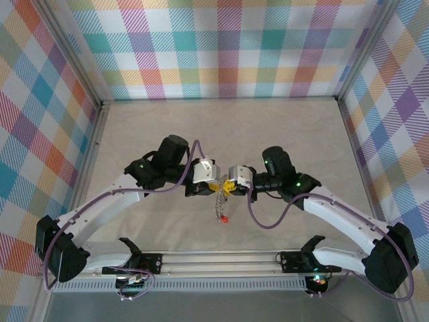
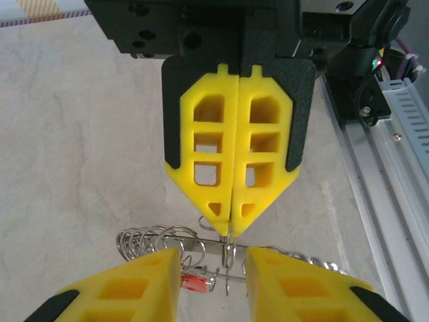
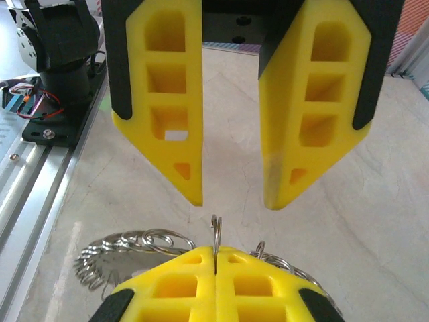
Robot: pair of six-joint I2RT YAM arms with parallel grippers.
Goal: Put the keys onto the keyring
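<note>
Right end effector [image 3: 216, 253] pinching keyring [image 3: 97, 258]; left end effector [image 3: 234, 200] parted.

Bright, even light, soft shadows; nearest foreground in wrist views seems blurred.

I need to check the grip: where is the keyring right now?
In the top view the keyring is at the centre, trailing toward the near edge; the right gripper's shut jaws pinch one loop, with the left gripper's open jaws facing it.
</note>
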